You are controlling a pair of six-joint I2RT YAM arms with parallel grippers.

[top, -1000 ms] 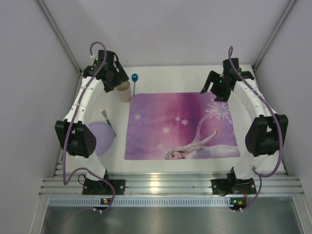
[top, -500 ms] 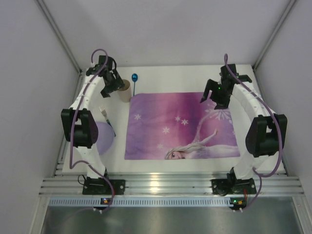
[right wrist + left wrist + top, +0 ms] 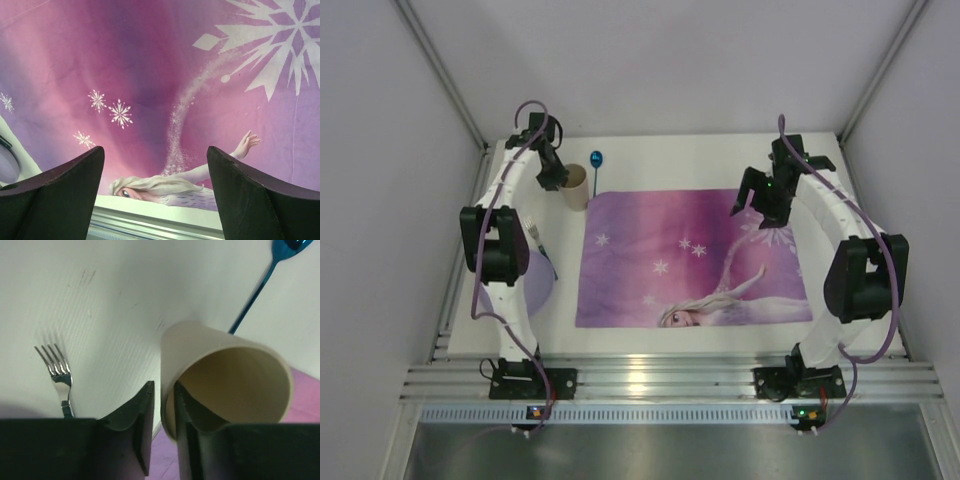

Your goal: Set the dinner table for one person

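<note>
On the white dinner table [image 3: 660, 148] a beige paper cup [image 3: 577, 187] stands at the back left, by the corner of the purple placemat [image 3: 690, 260]. My left gripper [image 3: 553, 178] is shut on the cup [image 3: 225, 375]. In the left wrist view the left gripper [image 3: 164, 387] has one finger inside the rim and one outside, with the wall between them. A silver fork [image 3: 56, 371] lies to the left, and a blue spoon [image 3: 260, 285] lies behind the cup. My right gripper [image 3: 765, 205] hovers open over the placemat [image 3: 150, 75], and the right gripper [image 3: 155, 152] holds nothing.
A lavender plate [image 3: 530, 280] sits at the left, half under the left arm, with the fork [image 3: 536, 238] just behind it. The blue spoon [image 3: 596, 168] lies at the back beside the cup. A ribbed aluminium rail [image 3: 660, 380] runs along the near edge. Walls close in on both sides.
The left arm has come down and its jaws have gone from wide open to shut on the cup's rim. The right gripper has shifted slightly and stays open.
</note>
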